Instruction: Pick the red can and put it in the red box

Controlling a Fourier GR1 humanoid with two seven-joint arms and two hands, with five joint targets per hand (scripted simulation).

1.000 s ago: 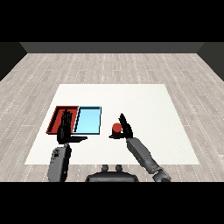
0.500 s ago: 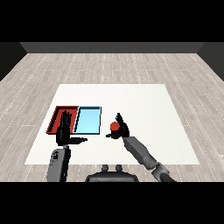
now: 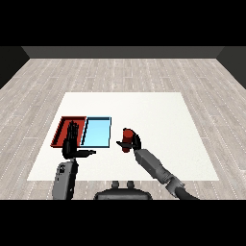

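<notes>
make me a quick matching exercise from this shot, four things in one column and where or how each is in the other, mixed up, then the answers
Column one:
1. red can
2. left hand
3. red tray
4. light blue tray

Column two:
A. lies leftmost on the white table
B. fingers straight, raised over the red tray's near side, holding nothing
C. held in the curled right hand
D. lies between the red tray and the can

Pairs: 1-C, 2-B, 3-A, 4-D
</notes>
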